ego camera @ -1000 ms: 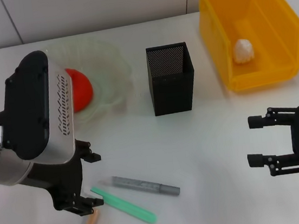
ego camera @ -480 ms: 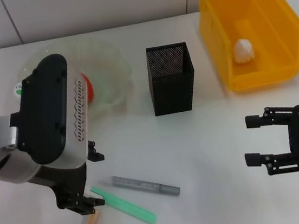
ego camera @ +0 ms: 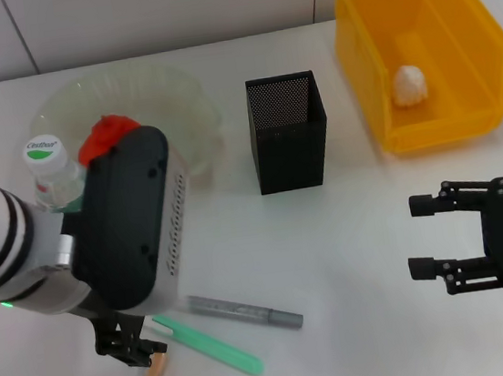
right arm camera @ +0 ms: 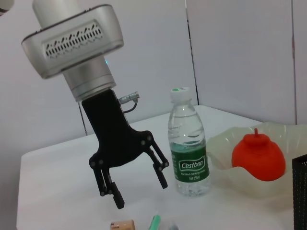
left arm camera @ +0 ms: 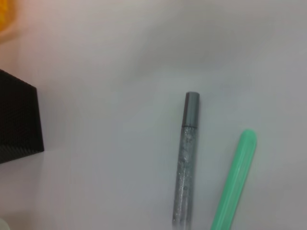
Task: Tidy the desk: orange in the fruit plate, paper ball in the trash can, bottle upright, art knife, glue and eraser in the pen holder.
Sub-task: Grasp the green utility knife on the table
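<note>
My left gripper (ego camera: 128, 342) hangs open just above the table, right beside the small tan eraser (ego camera: 155, 374); the right wrist view shows the left gripper (right arm camera: 140, 191) with nothing between its spread fingers and the eraser (right arm camera: 122, 225) below it. A long green stick (ego camera: 208, 345) and a long grey stick (ego camera: 245, 311) lie next to it; which is the art knife and which the glue I cannot tell. The bottle (ego camera: 48, 167) stands upright. The orange (ego camera: 106, 136) rests in the fruit plate (ego camera: 181, 96). The paper ball (ego camera: 409, 83) lies in the trash can (ego camera: 359, 55). The pen holder (ego camera: 288, 131) stands mid-table.
My right gripper (ego camera: 464, 237) hovers open over bare table at the front right, below the trash can. The grey stick (left arm camera: 187, 158), green stick (left arm camera: 235, 182) and a corner of the pen holder (left arm camera: 17, 120) show in the left wrist view.
My left arm has swung its body to the right, uncovering the bottle and the orange's top. Its gripper stays by the eraser. The right gripper has crept slightly left.
</note>
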Motion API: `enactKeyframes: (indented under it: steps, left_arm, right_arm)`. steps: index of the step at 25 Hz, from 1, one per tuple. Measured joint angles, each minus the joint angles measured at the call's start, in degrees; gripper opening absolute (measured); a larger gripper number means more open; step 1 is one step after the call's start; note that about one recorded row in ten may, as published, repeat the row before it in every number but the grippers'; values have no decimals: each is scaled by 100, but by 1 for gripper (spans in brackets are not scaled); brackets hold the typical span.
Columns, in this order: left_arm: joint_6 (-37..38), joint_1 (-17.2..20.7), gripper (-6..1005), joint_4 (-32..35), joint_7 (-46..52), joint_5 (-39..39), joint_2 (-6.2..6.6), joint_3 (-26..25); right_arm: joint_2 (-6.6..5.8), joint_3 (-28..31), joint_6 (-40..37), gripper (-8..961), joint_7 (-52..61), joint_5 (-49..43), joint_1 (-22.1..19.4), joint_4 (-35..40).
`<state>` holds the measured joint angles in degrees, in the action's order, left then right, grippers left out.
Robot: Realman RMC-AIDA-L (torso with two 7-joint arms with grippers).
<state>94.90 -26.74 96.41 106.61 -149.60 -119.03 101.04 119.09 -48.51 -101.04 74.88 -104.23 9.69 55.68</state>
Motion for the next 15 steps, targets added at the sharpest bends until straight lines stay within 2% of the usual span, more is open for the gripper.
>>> enactKeyframes:
  steps: [15]
  left_arm:
    - [-193, -199, 798, -58, -144, -497, -6, 751]
  right_arm:
    - [15, -1, -20, 773, 0, 11, -25, -154]
